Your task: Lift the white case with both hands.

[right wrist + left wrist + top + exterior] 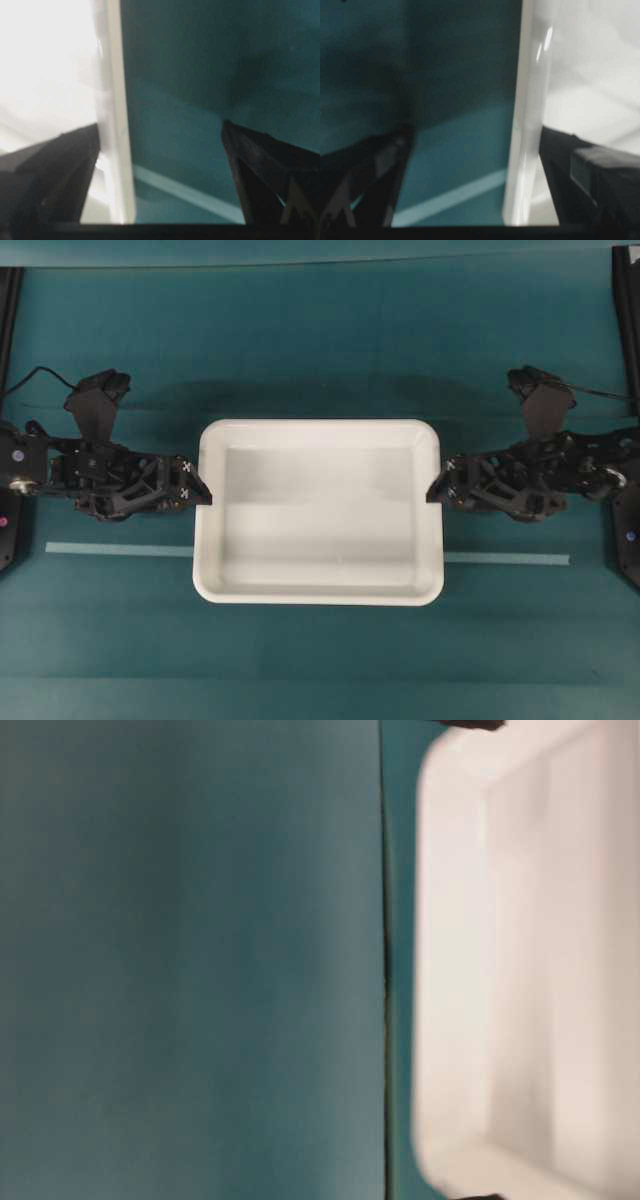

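White case (318,590) flat between both spread grippers

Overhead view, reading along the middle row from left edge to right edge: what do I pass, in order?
left gripper → white case → right gripper. The pale tape strip lies lower and runs across behind the case, so it has no single place in the order.
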{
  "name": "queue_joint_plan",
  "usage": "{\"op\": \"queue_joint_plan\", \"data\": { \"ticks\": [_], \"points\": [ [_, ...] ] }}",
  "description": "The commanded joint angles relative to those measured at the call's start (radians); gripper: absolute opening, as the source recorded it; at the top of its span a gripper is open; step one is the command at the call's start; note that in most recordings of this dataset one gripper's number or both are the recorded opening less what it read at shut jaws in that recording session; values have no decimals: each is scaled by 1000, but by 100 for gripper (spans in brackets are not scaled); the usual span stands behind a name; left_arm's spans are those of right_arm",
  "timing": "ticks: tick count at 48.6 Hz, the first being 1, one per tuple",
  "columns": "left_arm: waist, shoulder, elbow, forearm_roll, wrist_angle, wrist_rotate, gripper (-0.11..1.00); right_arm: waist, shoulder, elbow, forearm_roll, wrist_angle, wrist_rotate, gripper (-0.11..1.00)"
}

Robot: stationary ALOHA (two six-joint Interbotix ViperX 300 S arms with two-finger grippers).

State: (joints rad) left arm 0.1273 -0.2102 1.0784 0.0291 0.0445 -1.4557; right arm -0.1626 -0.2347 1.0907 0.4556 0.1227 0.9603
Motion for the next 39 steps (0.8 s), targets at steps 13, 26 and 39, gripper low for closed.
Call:
{"op": "queue_joint_plan", "data": {
  "ticks": [13,26,39],
  "points": [
    [-2,-218,-12,2,133,28,97,-15,-144,-20,-18,46,-9,91],
    [-14,-383,-14,3,201,104,97,3,-215,-61,-60,55,-91,91],
    [-21,-534,-32,3,204,308,97,2,-341,-109,-67,58,-265,91]
  ]
}}
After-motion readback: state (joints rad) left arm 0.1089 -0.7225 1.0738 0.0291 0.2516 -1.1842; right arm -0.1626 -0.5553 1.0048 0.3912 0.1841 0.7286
